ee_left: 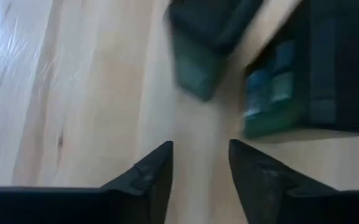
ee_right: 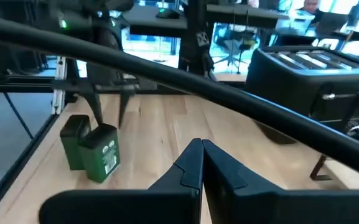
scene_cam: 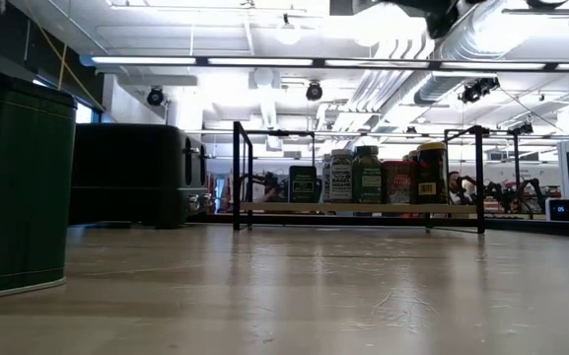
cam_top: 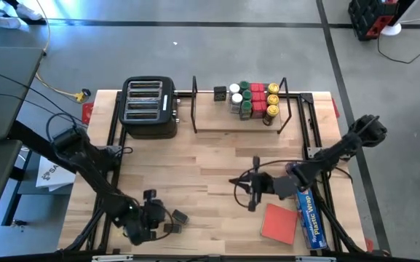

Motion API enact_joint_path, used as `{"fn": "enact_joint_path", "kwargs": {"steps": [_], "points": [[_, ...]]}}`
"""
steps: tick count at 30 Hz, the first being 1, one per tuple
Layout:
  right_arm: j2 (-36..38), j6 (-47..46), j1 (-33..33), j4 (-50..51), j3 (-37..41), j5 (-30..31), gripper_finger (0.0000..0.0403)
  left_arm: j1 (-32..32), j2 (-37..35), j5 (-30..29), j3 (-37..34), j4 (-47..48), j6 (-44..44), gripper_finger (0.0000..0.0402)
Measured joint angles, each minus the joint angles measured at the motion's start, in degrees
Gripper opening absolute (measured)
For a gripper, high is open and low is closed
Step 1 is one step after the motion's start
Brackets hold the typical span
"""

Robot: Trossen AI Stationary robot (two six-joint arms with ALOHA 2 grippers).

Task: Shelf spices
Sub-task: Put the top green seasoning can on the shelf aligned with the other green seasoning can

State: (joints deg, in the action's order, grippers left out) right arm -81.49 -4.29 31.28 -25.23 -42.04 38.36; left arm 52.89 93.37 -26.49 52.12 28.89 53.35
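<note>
Two small dark green tins (cam_top: 175,220) stand upright on their bases near the table's near left corner; they also show in the right wrist view (ee_right: 95,149) and blurred in the left wrist view (ee_left: 263,93). One tin (scene_cam: 18,187) fills the low view's left. My left gripper (cam_top: 148,211) hangs open just left of them, pointing down, touching nothing (ee_left: 201,162). My right gripper (cam_top: 250,191) is shut and empty over the middle of the table (ee_right: 201,163). The black wire shelf (cam_top: 239,109) at the far edge holds several spice jars (cam_top: 255,100) with red, green, yellow and white tops.
A black toaster (cam_top: 149,108) stands left of the shelf at the far edge. A flat red pad (cam_top: 280,223) and a long blue plastic-wrap box (cam_top: 308,215) lie at the near right. Bare wood lies between the two grippers and the shelf.
</note>
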Motion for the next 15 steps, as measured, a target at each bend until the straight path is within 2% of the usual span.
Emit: {"fn": "enact_joint_path", "kwargs": {"steps": [4, 9, 15], "points": [[0.0, 0.2, 1.8, 0.2, 0.0, 5.4, 0.0000, -2.9, 1.5, 0.5, 0.0, 0.6, -3.5, 0.0201], [0.0, -0.8, 1.4, 0.8, 0.0, 6.2, 0.0000, -6.4, 0.7, 3.8, 0.0, -1.5, -11.7, 0.0269], [0.0, -1.8, 1.2, 1.2, 0.0, 6.2, 0.0000, -8.0, -0.6, 4.3, 0.0, -8.4, -19.6, 0.0293]]}}
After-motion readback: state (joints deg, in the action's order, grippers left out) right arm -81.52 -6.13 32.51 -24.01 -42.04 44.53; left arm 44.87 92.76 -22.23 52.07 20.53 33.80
